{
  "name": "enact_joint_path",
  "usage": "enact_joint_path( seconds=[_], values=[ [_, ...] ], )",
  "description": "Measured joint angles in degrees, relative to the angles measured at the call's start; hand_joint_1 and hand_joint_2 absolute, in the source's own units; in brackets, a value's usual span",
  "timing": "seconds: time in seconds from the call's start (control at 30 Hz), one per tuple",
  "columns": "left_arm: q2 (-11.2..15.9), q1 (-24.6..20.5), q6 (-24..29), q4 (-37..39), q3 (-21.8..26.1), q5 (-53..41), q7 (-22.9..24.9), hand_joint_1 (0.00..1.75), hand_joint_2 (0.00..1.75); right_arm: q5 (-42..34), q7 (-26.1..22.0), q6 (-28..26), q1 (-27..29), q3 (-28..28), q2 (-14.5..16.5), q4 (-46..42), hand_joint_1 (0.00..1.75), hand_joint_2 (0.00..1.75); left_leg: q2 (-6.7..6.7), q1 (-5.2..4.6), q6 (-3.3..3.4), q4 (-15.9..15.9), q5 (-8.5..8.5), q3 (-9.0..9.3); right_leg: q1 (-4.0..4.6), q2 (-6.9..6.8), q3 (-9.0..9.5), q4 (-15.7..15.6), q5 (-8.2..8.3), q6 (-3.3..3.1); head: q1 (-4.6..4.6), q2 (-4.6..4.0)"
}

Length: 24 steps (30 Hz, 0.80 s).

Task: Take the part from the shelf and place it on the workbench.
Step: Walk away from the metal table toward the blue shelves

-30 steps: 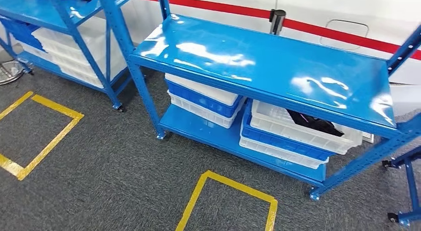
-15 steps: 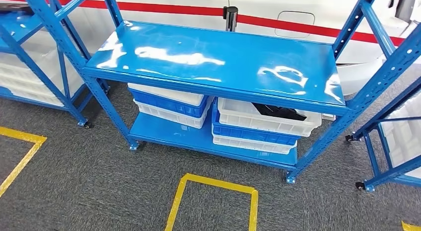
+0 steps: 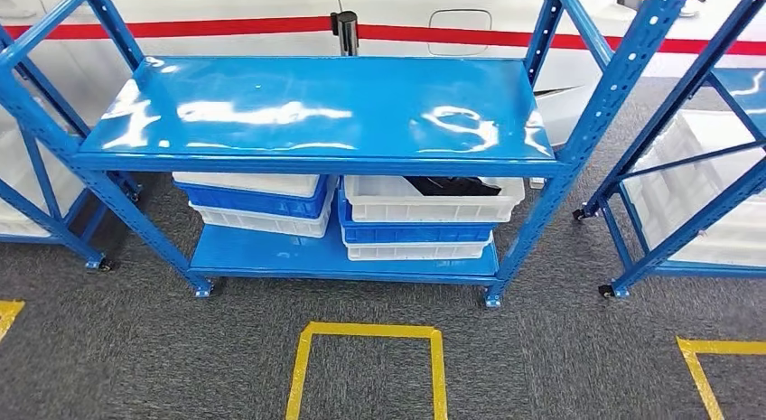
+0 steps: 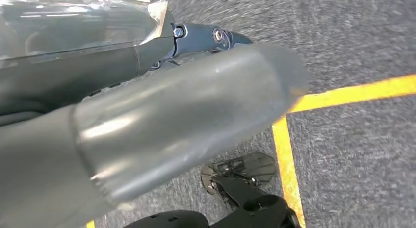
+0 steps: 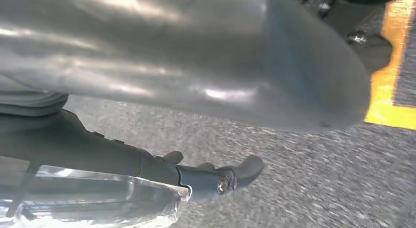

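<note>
A black part [image 3: 452,186] lies in the top white bin [image 3: 425,203] on the lower level of the blue shelf [image 3: 316,104], at its right side; the upper board hides most of it. The shelf's upper board is bare and glossy. In the left wrist view my left hand [image 4: 162,105] hangs over grey carpet, its thick grey thumb and dark fingers [image 4: 216,37] stretched out with nothing in them. My right hand [image 5: 196,81] hangs the same way, its dark fingers [image 5: 230,176] straight and holding nothing.
Stacked white and blue bins [image 3: 257,203] fill the lower level's left side. More blue racks stand at left [image 3: 36,149] and right [image 3: 686,167]. A yellow taped square [image 3: 366,331] marks the carpet before the shelf. A black post [image 3: 343,27] stands behind, against a white wall with a red stripe.
The whole picture has shifted: the camera has turned, and the shelf now sits centred and square-on. The bins and the black part keep their places on the shelf.
</note>
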Motion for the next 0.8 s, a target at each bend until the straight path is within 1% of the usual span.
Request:
enact_joint_path(
  seconds=[0.03,0.07,0.1,0.13,0.17,0.2,0.23,0.27,0.3,0.33,0.37,0.4,0.43,0.47,0.5,0.57,0.6,0.63,0.73,0.8],
  values=[
    [0.01,-0.12,0.02,0.00,0.00,0.07,-0.02,0.00,0.00,0.03,-0.19,-0.07,0.09,-0.01,-0.01,0.01,0.00,0.00,0.53,0.11,-0.31,-0.05,-0.09,0.25,-0.05,0.74,-0.08,0.04,0.05,-0.63,-0.13,0.00],
    [0.01,-0.23,0.03,0.01,0.00,0.13,-0.04,0.00,0.00,0.04,-0.26,-0.13,0.19,-0.01,-0.02,0.01,0.00,0.00,0.33,0.38,-0.63,0.14,-0.41,0.40,-0.19,1.35,-0.09,0.03,0.10,-1.10,-0.18,0.01],
    [0.02,-0.27,0.05,0.01,0.00,0.16,-0.06,0.00,0.00,0.05,-0.29,-0.23,0.22,-0.02,0.00,0.01,0.00,0.00,-0.64,0.63,-0.91,1.05,-1.28,0.18,-0.32,1.89,-0.09,-0.01,0.18,-1.57,-0.25,0.01],
    [0.03,-0.24,0.07,0.01,-0.01,0.19,-0.08,0.00,0.00,0.08,-0.30,-0.31,0.21,-0.03,0.03,0.01,0.00,0.00,-2.14,0.81,-1.10,3.07,-2.79,-0.60,-0.44,2.34,0.03,-0.08,0.29,-2.08,-0.37,0.01],
    [0.04,-0.15,0.07,0.01,-0.01,0.22,-0.10,0.00,0.00,0.14,-0.35,-0.38,0.21,-0.04,0.09,0.01,0.00,0.00,-3.97,0.92,-1.18,6.37,-4.79,-2.04,-0.42,2.74,-0.04,-0.11,0.38,-2.43,-0.52,0.02],
    [0.05,-0.04,0.03,0.01,0.00,0.26,-0.10,0.00,0.00,0.21,-0.43,-0.42,0.19,-0.05,0.15,0.01,0.00,0.00,-5.27,0.90,-1.12,10.39,-6.83,-3.95,-0.22,3.12,-0.10,-0.09,0.41,-2.70,-0.62,0.02],
    [0.07,0.09,-0.06,0.01,0.01,0.31,-0.06,0.00,0.00,0.29,-0.54,-0.42,0.20,-0.05,0.22,0.01,0.00,0.00,-5.94,0.87,-1.05,14.11,-8.29,-5.86,0.03,3.55,-0.13,-0.08,0.40,-2.83,-0.66,0.01],
    [0.09,0.20,-0.22,0.01,0.02,0.38,-0.01,0.00,0.00,0.35,-0.64,-0.40,0.24,-0.05,0.27,0.01,0.00,0.00,-6.25,0.83,-0.92,16.49,-8.76,-7.22,0.26,3.97,-0.12,-0.07,0.40,-2.86,-0.66,0.01],
    [0.11,0.27,-0.40,0.01,0.02,0.45,0.03,0.00,0.00,0.38,-0.72,-0.38,0.28,-0.05,0.29,0.01,0.00,0.00,-6.35,0.76,-0.67,16.69,-7.98,-7.63,0.47,4.33,-0.06,-0.05,0.39,-2.87,-0.66,0.00],
    [0.13,0.29,-0.56,0.01,0.02,0.50,0.04,0.00,0.00,0.39,-0.76,-0.37,0.31,-0.05,0.30,0.01,0.00,0.00,-6.42,0.66,-0.31,14.75,-6.21,-7.02,0.63,4.64,0.04,-0.05,0.39,-2.87,-0.66,0.00],
    [0.14,0.29,-0.67,0.01,0.02,0.55,0.00,0.00,0.44,0.40,-0.78,-0.33,0.32,-0.05,0.32,0.01,0.00,0.00,-6.55,0.49,0.21,11.15,-3.91,-5.54,0.75,4.90,0.15,-0.06,0.39,-2.86,-0.66,0.00],
    [0.19,0.27,-0.73,0.01,0.02,0.58,-0.05,0.00,0.87,0.40,-0.79,-0.29,0.30,-0.05,0.38,0.01,0.00,0.00,-6.76,0.26,0.78,7.25,-2.02,-3.86,0.91,5.10,0.23,-0.03,0.37,-2.84,-0.64,0.00],
    [0.24,0.22,-0.79,0.01,0.02,0.60,-0.12,0.00,1.31,0.41,-0.79,-0.23,0.27,-0.05,0.45,0.01,0.00,0.00,-6.82,0.05,1.18,4.18,-0.79,-2.57,1.10,5.24,0.24,0.00,0.36,-2.81,-0.62,0.01],
    [0.27,0.18,-0.84,0.02,0.02,0.62,-0.17,0.00,1.75,0.41,-0.79,-0.15,0.24,-0.05,0.50,0.01,0.00,0.00,-6.85,-0.13,1.25,2.19,-0.16,-1.79,1.35,5.31,0.10,0.12,0.23,-2.83,-0.60,0.02],
    [0.29,0.14,-0.90,0.02,0.02,0.65,-0.20,0.00,1.75,0.41,-0.75,-0.07,0.22,-0.05,0.53,0.01,0.00,0.00,-6.78,-0.27,0.88,1.45,-0.17,-1.58,1.59,5.32,-0.14,0.22,0.11,-2.91,-0.56,0.01],
    [0.25,0.14,-1.03,0.02,0.03,0.66,-0.18,0.00,1.75,0.41,-0.46,0.02,0.19,-0.08,0.51,0.01,0.00,0.00,-6.65,-0.54,0.29,1.22,-0.10,-1.58,1.66,5.29,-0.56,0.35,-0.10,-2.96,-0.57,0.00],
    [0.25,0.16,-1.10,0.02,0.04,0.67,-0.14,0.00,1.75,0.41,-0.24,0.03,0.18,-0.11,0.51,0.01,0.00,0.00,-6.65,-0.73,0.30,1.24,-0.13,-1.57,1.57,5.27,-0.61,0.32,-0.07,-2.86,-0.56,0.00],
    [0.26,0.17,-1.15,0.01,0.04,0.67,-0.10,0.00,1.75,0.41,-0.01,0.03,0.15,-0.16,0.52,0.01,0.00,0.00,-6.66,-0.92,0.58,1.25,-0.08,-1.58,1.45,5.27,-0.53,0.31,0.01,-2.64,-0.58,0.00],
    [0.28,0.15,-1.25,0.02,0.04,0.67,-0.01,0.00,1.75,0.41,0.39,-0.06,0.16,-0.38,0.54,0.01,0.00,0.00,-6.64,-1.32,1.00,1.30,0.12,-1.75,1.34,5.28,-0.35,0.30,0.28,-2.13,-0.57,0.02],
    [0.28,0.15,-1.29,0.02,0.04,0.64,0.03,0.00,1.75,0.40,0.65,-0.23,0.16,-0.55,0.54,0.01,0.00,0.00,-6.64,-1.51,1.14,1.33,0.21,-1.82,1.30,5.28,-0.41,0.30,0.37,-1.99,-0.57,0.02]
  ],
)
